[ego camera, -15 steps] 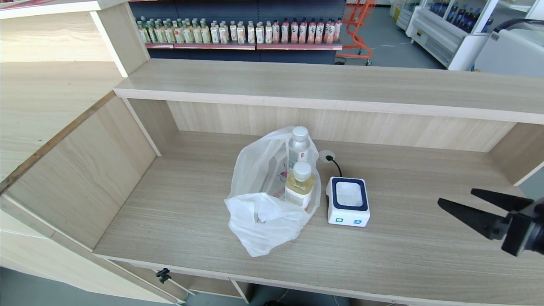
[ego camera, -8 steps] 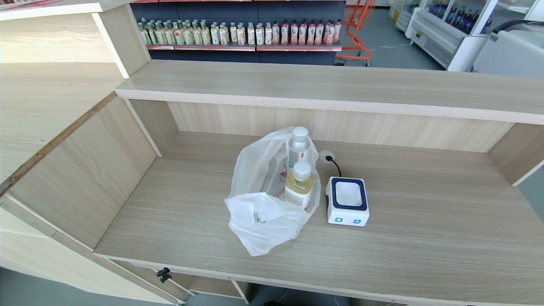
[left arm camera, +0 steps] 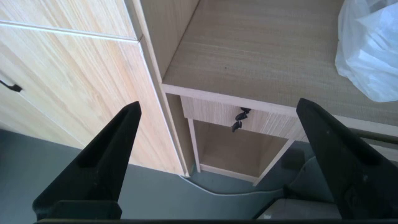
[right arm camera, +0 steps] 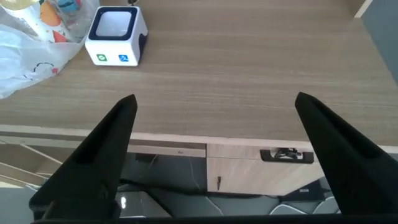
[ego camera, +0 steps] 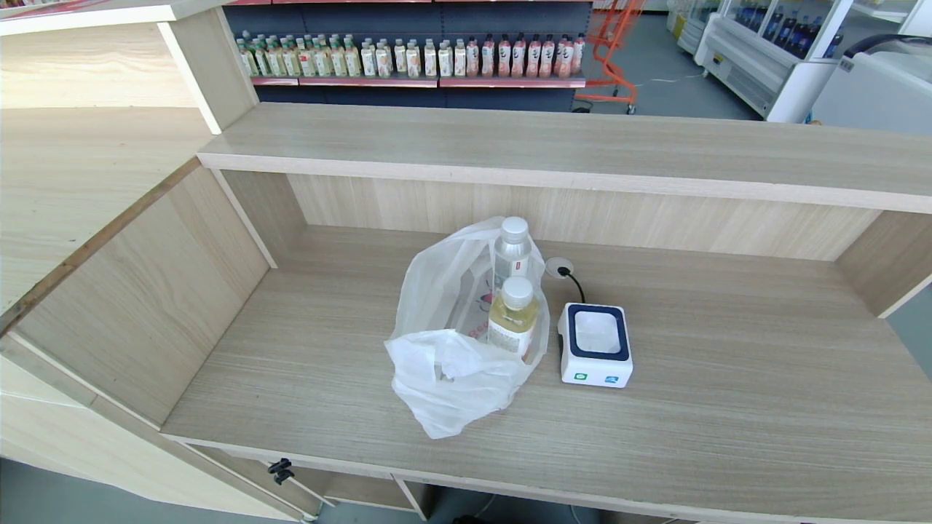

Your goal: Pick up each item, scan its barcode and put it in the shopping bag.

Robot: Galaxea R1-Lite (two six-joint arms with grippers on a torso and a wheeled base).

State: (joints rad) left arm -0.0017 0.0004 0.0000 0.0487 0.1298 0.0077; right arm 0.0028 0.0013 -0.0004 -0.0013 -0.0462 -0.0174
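A white plastic shopping bag stands open on the wooden counter, with two bottles upright in it: a yellow-drink bottle in front and a clear bottle behind it. Just right of the bag sits the white scanner with its blue-framed window; the right wrist view has the scanner and part of the bag too. My left gripper is open, above and off the counter's front left corner. My right gripper is open, held back over the counter's front edge.
A raised wooden ledge runs behind the counter and wooden side walls close it left and right. A cable hole lies behind the scanner. A drawer key hangs under the counter front. Store shelves of bottles stand far behind.
My right gripper, open at the head view's right edge a second ago, has drawn back out of that view. The bag, bottles and scanner have not moved.
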